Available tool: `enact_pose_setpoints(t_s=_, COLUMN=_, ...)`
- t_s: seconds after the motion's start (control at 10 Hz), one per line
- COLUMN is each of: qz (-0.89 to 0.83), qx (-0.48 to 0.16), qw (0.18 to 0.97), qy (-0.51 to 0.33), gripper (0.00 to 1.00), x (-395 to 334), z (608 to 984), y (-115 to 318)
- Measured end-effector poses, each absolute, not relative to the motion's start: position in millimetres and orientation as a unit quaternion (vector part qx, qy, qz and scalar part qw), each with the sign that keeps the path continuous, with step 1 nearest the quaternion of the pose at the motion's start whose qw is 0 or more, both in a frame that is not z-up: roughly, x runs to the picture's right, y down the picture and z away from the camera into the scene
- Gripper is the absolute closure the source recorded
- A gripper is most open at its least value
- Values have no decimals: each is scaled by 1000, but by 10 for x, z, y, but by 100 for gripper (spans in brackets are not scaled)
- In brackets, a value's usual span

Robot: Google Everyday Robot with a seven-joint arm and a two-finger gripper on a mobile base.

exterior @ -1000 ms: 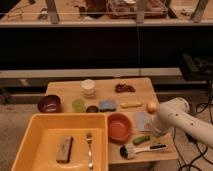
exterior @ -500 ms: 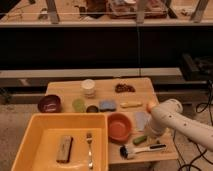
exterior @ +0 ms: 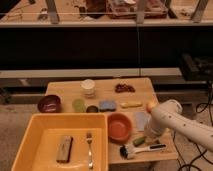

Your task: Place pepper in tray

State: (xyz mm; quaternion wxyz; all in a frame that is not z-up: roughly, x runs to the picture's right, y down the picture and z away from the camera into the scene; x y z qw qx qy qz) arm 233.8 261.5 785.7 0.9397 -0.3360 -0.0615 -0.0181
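Note:
The pepper (exterior: 138, 141) is a small dark-green piece lying on the wooden table (exterior: 65, 89), between the orange bowl (exterior: 120, 128) and the brush (exterior: 141, 149). My white arm comes in from the right and slopes down to it. The gripper (exterior: 143, 135) sits at the arm's lower end, right on the pepper's upper end, and is mostly hidden by the arm's own body. The large yellow tray (exterior: 45, 145) stands at the front left, about a bowl's width left of the pepper. It holds a brown block (exterior: 64, 149) and a fork (exterior: 90, 151).
At the back stand a white cup (exterior: 88, 87), a maroon bowl (exterior: 49, 103), a light-green cup (exterior: 78, 105), a small dark bowl (exterior: 92, 108), a blue sponge (exterior: 107, 105), a pale yellow oblong (exterior: 131, 104) and a reddish-brown heap (exterior: 125, 88). A pale grey rectangle lies beside my arm.
My arm has moved down a little, bringing the gripper from just above the pepper onto it. The things on the table have stayed in place.

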Motion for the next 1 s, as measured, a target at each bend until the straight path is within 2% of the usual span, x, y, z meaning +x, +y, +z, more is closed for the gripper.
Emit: enact_pose_setpoints(t_s=1.0, qz=-20, qx=-331, qw=941, qy=-70, gripper=66, x=2353, z=7851, y=2614)
